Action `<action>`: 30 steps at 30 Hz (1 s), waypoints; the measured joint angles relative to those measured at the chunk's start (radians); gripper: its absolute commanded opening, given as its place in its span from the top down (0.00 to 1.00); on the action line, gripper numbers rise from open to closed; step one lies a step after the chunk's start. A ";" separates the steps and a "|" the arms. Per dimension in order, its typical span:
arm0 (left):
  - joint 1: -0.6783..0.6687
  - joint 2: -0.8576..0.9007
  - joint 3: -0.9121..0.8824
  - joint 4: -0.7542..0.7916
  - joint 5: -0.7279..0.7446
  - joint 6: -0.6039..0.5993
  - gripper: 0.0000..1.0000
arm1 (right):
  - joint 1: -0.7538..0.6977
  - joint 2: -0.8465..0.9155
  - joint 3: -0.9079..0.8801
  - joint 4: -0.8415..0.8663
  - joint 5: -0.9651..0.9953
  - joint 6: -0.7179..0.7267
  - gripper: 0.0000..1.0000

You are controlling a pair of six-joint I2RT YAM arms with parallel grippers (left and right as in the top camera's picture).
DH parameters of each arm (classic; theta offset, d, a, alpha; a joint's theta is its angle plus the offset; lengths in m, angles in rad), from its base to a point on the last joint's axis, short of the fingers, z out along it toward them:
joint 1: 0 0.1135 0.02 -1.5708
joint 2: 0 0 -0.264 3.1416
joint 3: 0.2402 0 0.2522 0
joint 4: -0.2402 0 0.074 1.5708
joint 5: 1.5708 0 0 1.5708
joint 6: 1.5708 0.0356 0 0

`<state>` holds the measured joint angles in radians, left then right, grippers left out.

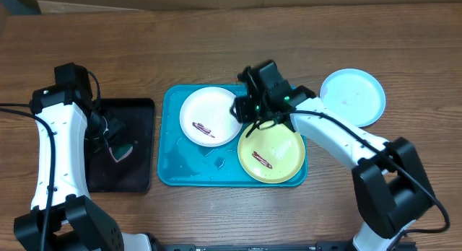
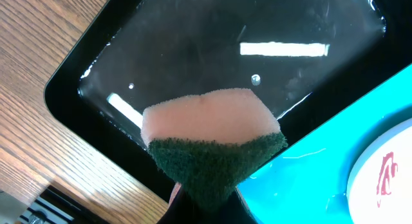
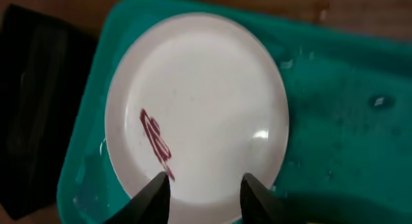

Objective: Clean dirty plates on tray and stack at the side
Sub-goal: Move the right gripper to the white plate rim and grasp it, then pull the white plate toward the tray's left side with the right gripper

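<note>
The turquoise tray (image 1: 173, 172) holds a white plate (image 1: 206, 110) with a brown-red smear and a yellow-green plate (image 1: 278, 161) with a smear. The light blue plate (image 1: 354, 96) lies on the table to the right of the tray. My right gripper (image 1: 242, 110) is open and hovers over the white plate's right edge; the right wrist view shows the white plate (image 3: 206, 102) between the fingertips (image 3: 207, 188). My left gripper (image 2: 206, 201) is shut on a pink and green sponge (image 2: 212, 137) above the black tray (image 2: 212, 31).
The black tray (image 1: 141, 150) sits left of the turquoise tray, with wet film in it. Water drops lie on the turquoise tray floor (image 3: 360, 121). Bare wooden table surrounds both trays.
</note>
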<state>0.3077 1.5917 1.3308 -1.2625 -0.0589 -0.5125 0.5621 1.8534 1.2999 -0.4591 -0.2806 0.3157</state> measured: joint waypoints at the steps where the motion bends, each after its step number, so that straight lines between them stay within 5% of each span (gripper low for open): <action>1: 0.000 0.000 0.000 0.000 0.000 0.000 0.96 | 0.000 -0.005 0.004 0.023 0.021 -0.006 0.59; 15: 0.000 0.000 0.000 0.000 0.000 0.000 0.96 | 0.000 0.081 0.007 0.205 0.229 -0.212 0.58; 30: 0.000 0.000 0.000 0.003 0.016 0.000 0.96 | 0.002 0.207 0.007 0.255 0.173 -0.236 0.59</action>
<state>0.3077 1.5917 1.3304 -1.2591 -0.0433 -0.5129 0.5636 2.0602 1.3071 -0.2043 -0.1074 0.0799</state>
